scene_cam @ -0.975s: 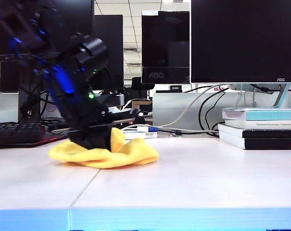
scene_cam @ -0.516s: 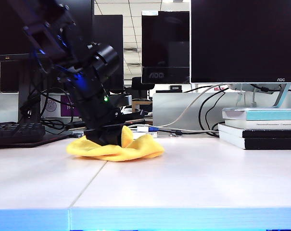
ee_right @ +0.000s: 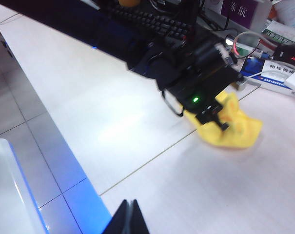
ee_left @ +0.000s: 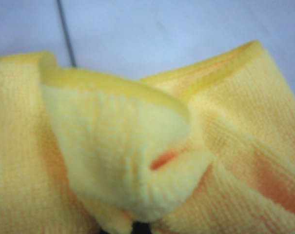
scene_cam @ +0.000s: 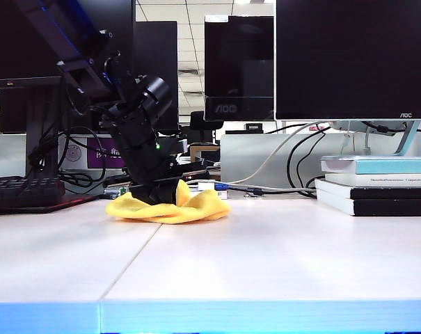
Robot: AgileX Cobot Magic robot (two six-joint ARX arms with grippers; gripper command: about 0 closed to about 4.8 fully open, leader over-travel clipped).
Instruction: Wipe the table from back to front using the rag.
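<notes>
While a dark keyboard (scene_cam: 22, 193) sits at far left, the left gripper (scene_cam: 163, 197) presses down left of centre, jaws clenched on the bunched yellow rag (scene_cam: 170, 209), which lies on the off-white surface (scene_cam: 266, 257) near its back edge. Books (scene_cam: 377, 184) stack at right. The right gripper (ee_right: 128, 218) hovers apart, jaws closed, empty.

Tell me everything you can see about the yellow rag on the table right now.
The rag is a bright yellow, fuzzy woven cloth with a stitched hem. It lies bunched and folded on the white table, near the back, across the thin seam line. The left gripper is shut on it from above, pinching a fold that stands up while the rest sags flat around it. The left wrist view shows that raised fold close up. The right gripper, shut, is nearer the table's front edge, clear of the rag.
</notes>
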